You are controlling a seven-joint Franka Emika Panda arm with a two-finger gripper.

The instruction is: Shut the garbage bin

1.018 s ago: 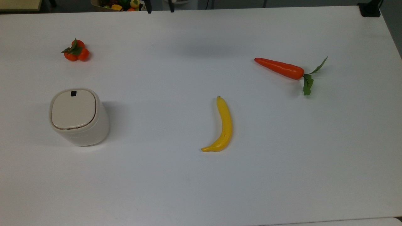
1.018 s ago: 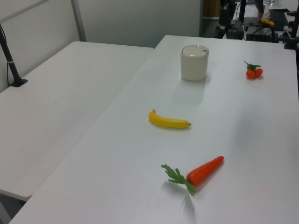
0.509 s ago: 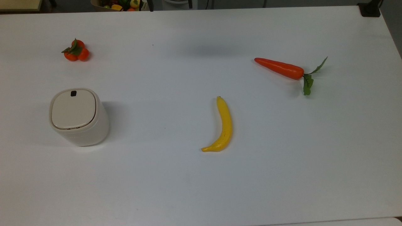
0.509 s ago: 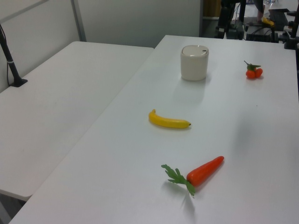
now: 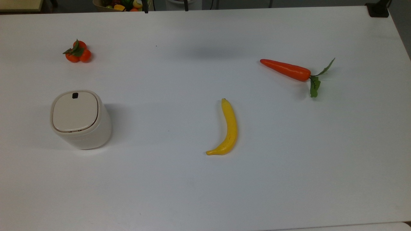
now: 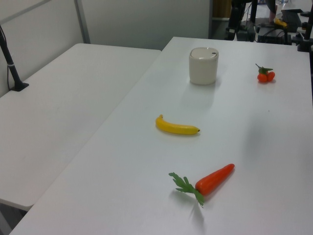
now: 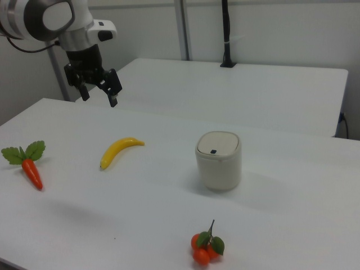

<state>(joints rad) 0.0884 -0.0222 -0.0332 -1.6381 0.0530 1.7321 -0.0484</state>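
The garbage bin [image 5: 77, 118] is a cream tub on the top view's left of the white table, also seen in the left view [image 6: 203, 65] and the right view [image 7: 219, 159]. Its flat lid with the small black button [image 5: 75, 95] lies down on the body, showing just a thin seam. My gripper [image 7: 99, 99] hangs high above the table at the right view's upper left, well away from the bin and beyond the banana. It is open, with nothing between its fingers.
A yellow banana [image 5: 227, 128] lies mid-table, a carrot [image 5: 285, 69] at the top view's right, and a cluster of small oranges [image 5: 78, 53] behind the bin. A second white table [image 6: 58, 112] adjoins on the left view's left. A black post [image 7: 226, 34] stands on it.
In the top view, two dark tips at the top edge have drawn up toward the edge and stand wider apart. The bin and the fruit have not moved.
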